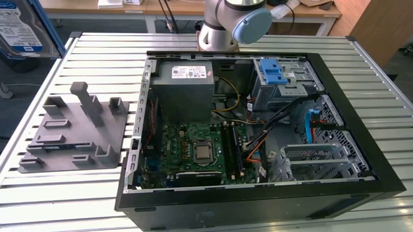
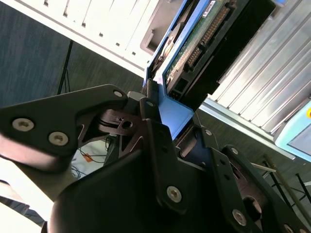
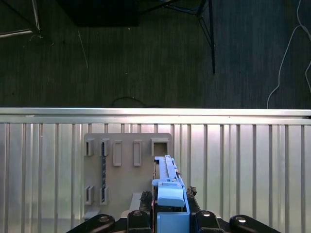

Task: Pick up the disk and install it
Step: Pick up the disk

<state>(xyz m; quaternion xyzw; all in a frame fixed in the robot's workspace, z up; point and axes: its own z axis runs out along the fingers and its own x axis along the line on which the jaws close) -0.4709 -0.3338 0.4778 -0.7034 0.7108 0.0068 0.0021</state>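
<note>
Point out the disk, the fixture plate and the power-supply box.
disk (image 1: pixel 24 28): exterior view, its labelled face.
fixture plate (image 1: pixel 76 134): exterior view, bare base between the posts.
power-supply box (image 1: pixel 184 99): exterior view, grey face below its sticker.

The exterior view looks down on the desk (image 1: pixel 77 193); both wrist views sit close behind the claw (image 3: pixel 167 208), sharing the disk (image 3: pixel 166 174).
</note>
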